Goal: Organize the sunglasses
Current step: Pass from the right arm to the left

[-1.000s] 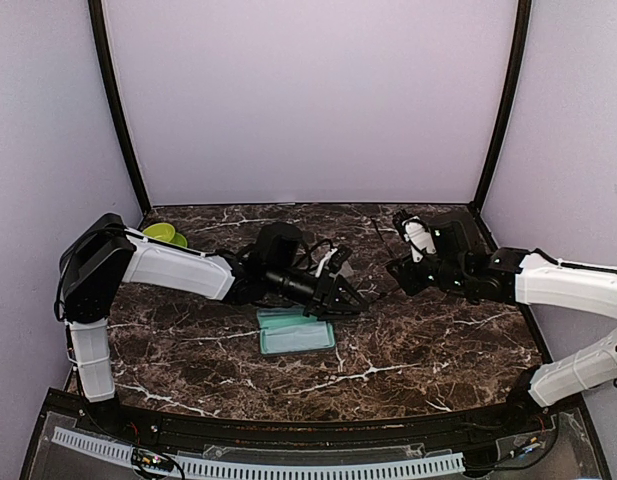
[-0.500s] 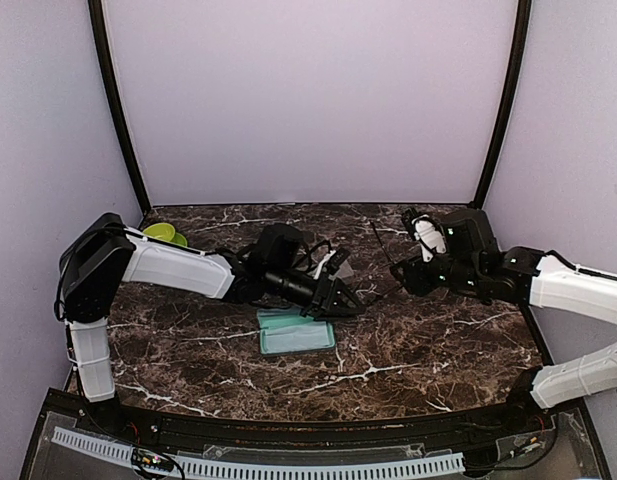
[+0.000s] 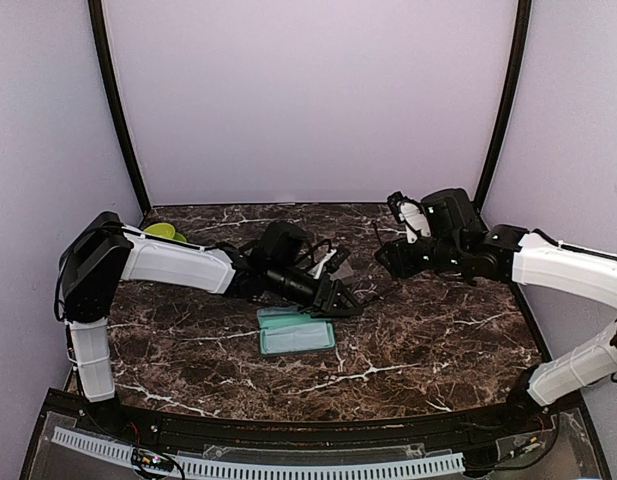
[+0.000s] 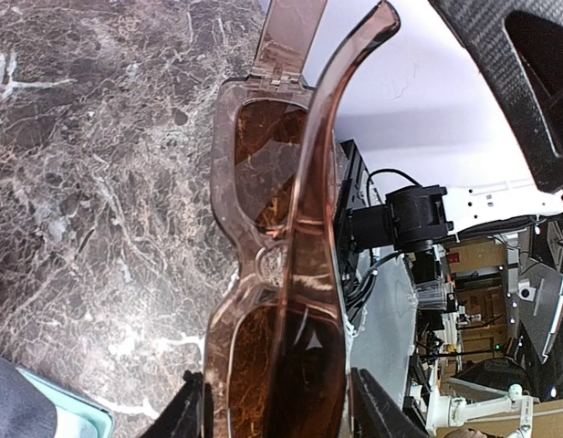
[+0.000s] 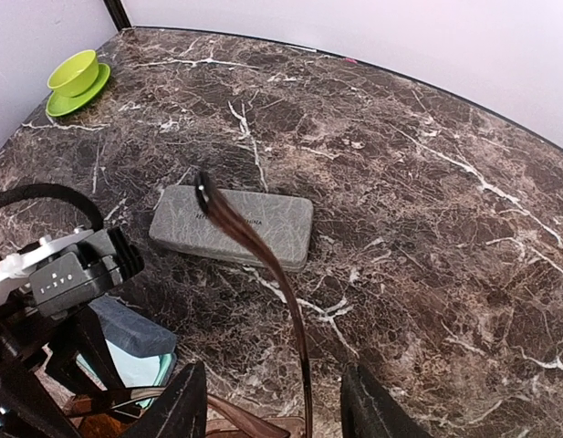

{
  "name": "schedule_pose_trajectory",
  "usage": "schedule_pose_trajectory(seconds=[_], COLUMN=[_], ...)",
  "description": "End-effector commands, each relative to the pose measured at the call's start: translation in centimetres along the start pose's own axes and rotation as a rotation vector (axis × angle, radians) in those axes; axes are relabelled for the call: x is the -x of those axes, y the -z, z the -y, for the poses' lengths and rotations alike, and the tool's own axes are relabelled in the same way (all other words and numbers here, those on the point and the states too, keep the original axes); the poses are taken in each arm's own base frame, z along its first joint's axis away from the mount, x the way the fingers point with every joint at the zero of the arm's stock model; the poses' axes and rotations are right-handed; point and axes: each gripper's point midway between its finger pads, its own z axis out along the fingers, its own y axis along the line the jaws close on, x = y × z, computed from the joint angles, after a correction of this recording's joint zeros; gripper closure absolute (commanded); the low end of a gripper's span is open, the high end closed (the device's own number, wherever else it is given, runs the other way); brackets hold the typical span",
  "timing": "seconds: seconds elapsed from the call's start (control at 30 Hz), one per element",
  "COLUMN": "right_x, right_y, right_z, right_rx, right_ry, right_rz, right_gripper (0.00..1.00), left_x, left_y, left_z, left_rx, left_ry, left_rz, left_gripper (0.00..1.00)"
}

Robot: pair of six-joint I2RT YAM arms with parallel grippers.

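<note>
Top external view: I am looking over the marble table (image 3: 438,340), where a teal tray (image 3: 296,332) is lying beside my left gripper (image 3: 338,303), which is clamping the brown sunglasses (image 4: 263,182) above the tabletop. My right gripper (image 5: 274,383) is apparently standing released around one temple (image 5: 254,246), not pinching it
</note>
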Motion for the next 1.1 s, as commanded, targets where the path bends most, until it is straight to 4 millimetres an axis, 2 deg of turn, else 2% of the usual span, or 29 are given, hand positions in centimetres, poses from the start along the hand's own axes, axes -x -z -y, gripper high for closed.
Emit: schedule_pose_trajectory(seconds=[0.0, 0.37, 0.7, 1.07], right_x=[0.9, -2.3, -4.2, -5.6], right_y=[-0.7, -1.8, -1.7, -1.7], right_z=[-0.2, 0.9, 1.5, 1.4], right_rx=[-0.014, -0.08, -0.108, -0.1], right_ry=[-0.035, -0.038, -0.041, -0.05], right_rz=[-0.018, -0.14, -0.182, -0.205], right_gripper=[0.5, 0.5, 0.5, 0.5], left_x=[1.5, 1.8, 2.1, 2.1], left_y=[0.9, 1.2, 1.4, 1.4], left_z=[1.6, 1.8, 1.9, 1.9], left_rx=[0.009, 0.034, 0.049, 0.043], left_ry=[-0.071, -0.093, -0.106, -0.109], left_rz=[0.041, 0.05, 0.062, 0.067], left_gripper=[0.9, 0.9, 0.91, 0.91])
